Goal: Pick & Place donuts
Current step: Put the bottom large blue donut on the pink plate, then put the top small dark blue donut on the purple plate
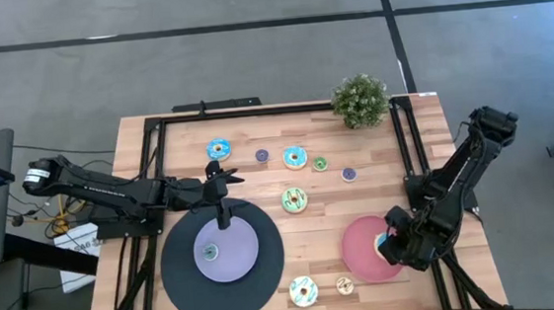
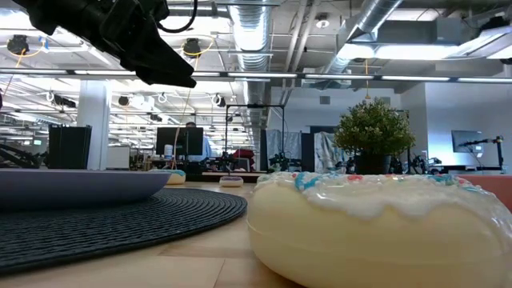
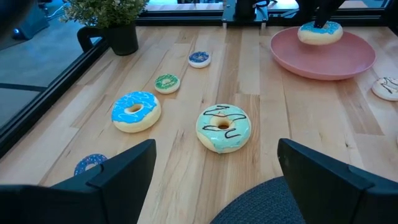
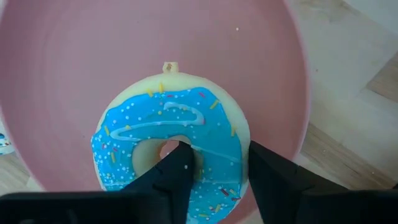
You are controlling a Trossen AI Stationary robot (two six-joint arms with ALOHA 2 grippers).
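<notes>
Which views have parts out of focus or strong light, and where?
Low view: the near donut fills the corner, soft-edged; ceiling lights glare. Left wrist view: its dark fingers are blurred, the green donut sharp. Right wrist view: even light, blue donut sharp on the pink plate.

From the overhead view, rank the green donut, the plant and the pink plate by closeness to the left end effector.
1. Green donut, just right of the left end effector.
2. Pink plate, at the near right.
3. Plant, at the far edge; close to the plate's distance.
</notes>
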